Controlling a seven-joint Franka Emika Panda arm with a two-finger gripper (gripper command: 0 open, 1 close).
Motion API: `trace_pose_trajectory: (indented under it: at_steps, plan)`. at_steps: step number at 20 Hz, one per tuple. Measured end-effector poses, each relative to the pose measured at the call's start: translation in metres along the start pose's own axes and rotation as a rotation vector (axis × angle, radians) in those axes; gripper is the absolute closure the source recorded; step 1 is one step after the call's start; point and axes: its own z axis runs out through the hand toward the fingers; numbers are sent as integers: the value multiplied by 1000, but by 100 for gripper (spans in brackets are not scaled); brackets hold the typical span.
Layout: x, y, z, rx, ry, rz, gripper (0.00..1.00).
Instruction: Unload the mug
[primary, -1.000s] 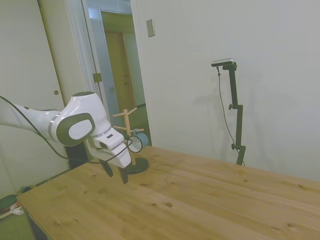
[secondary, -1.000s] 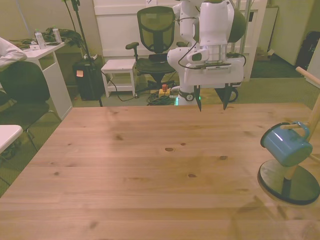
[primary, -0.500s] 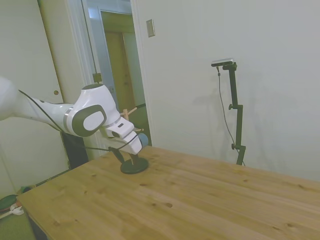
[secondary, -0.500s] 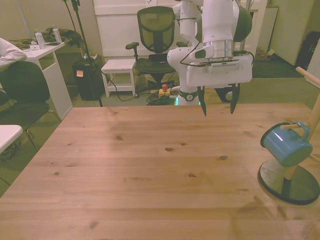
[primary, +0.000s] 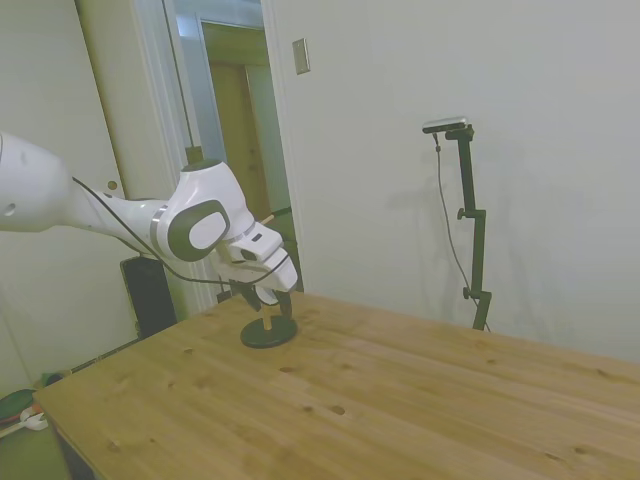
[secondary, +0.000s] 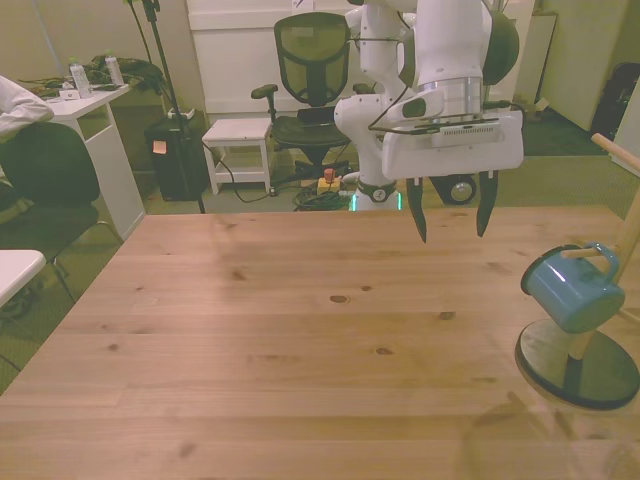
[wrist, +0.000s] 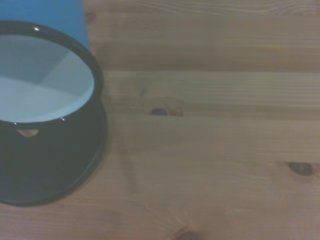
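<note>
The small blue mug (secondary: 572, 290) hangs tilted on a peg of the wooden stand (secondary: 628, 235), above the stand's dark round base (secondary: 578, 368), at the front view's right edge. My gripper (secondary: 451, 212) hovers open above the table, to the left of the mug and farther back, holding nothing. In the side view the gripper (primary: 268, 303) hangs just over the stand's base (primary: 268, 333), and the arm hides the mug there. The wrist view shows the mug (wrist: 42, 85) from close by, with its white inside and dark rim, over the dark base (wrist: 55, 165).
The wooden table (secondary: 300, 340) spreads to the front view's left of the stand. Behind its far edge stand an office chair (secondary: 312, 70) and a white stool (secondary: 238, 135). A white desk (secondary: 95, 130) and a person's sleeve (secondary: 18, 100) are at the far left.
The open gripper has moved toward the front view's right and a little higher, closer to the mug stand. The mug and the stand have not moved.
</note>
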Motion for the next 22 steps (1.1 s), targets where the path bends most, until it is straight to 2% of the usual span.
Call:
trace_pose_trajectory:
  at_steps: [13,22]
  plan:
    - [10,-31,12,-6,-6,-29,0]
    - [27,-48,3,1,-3,-6,0]
